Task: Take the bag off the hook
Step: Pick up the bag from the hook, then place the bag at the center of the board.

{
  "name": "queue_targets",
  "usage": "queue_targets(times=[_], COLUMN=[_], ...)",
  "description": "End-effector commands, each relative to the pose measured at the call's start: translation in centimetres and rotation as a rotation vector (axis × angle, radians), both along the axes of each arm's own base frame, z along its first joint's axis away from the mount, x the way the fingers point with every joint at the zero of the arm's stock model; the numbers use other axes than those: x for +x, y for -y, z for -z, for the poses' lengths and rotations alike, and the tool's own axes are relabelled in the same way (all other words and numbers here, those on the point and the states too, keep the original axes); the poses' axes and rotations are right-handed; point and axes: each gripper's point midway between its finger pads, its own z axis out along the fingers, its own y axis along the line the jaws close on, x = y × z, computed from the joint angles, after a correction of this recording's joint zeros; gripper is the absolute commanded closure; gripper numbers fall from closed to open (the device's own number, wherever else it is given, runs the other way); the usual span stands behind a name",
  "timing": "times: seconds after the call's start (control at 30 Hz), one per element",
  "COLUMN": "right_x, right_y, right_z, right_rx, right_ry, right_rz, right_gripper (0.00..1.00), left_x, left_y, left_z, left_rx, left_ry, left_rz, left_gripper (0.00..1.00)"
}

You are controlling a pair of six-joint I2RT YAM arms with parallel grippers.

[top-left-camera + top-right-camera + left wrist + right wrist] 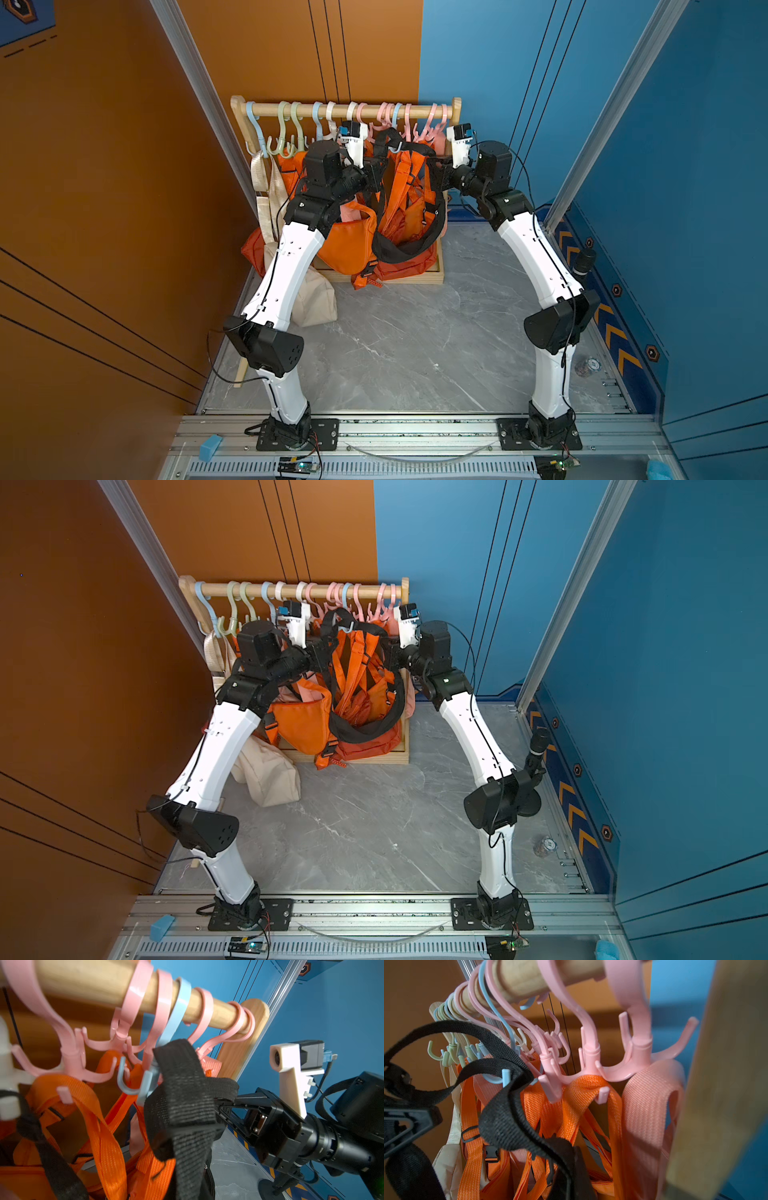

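A black bag [405, 249] hangs low in front of the orange bags, also seen in a top view [365, 731]. Its black strap [182, 1088] runs up and loops over a prong of a light-blue hook [145, 1084] on the wooden rail; that hook [505, 1079] pokes up through the strap [500, 1122]. My left gripper [379, 166] is shut on the strap left of the hook. My right gripper [225, 1103] is shut on the strap right of it, also in a top view [432, 164]. Each gripper's own jaws are hidden in its own wrist view.
The wooden rack [456, 109] carries several pink, green, white and blue hooks [291, 124]. Orange bags [349, 245], a beige tote [316, 299] and a pink strap [648, 1105] crowd around the black strap. The rack's end post [243, 1039] stands close to the right gripper.
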Motion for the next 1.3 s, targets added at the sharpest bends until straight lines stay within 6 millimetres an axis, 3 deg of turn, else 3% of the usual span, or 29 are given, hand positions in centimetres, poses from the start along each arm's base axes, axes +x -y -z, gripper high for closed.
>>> queue_targets(times=[0.0, 0.3, 0.47, 0.63, 0.93, 1.27], right_x=[-0.5, -0.1, -1.3, -3.3, -8.8, -15.5], right_y=[1.0, 2.9, 3.9, 4.1, 3.7, 4.7], right_z=[-2.9, -5.3, -7.4, -8.9, -10.1, -8.2], right_rx=[0.071, 0.148, 0.151, 0.148, 0.132, 0.086], right_ry=[0.026, 0.048, 0.09, 0.111, 0.148, 0.132], right_rz=[0.0, 0.033, 0.039, 0.017, -0.002, 0.04], right_gripper=[1.0, 1.0, 1.0, 1.0, 1.0, 1.0], left_x=[0.6, 0.3, -1.5, -3.3, -8.3, -14.9], left_y=[-1.2, -3.5, -3.7, -3.5, -1.1, 0.1], left_z=[-1.9, -5.7, -8.2, -9.1, -8.3, -4.6], left_rx=[-0.022, -0.093, -0.081, -0.069, 0.049, 0.151], left_ry=[0.005, 0.094, 0.17, 0.196, 0.233, 0.241], left_rz=[-0.037, -0.083, -0.067, -0.047, -0.016, -0.007], left_gripper=[1.0, 1.0, 1.0, 1.0, 1.0, 1.0])
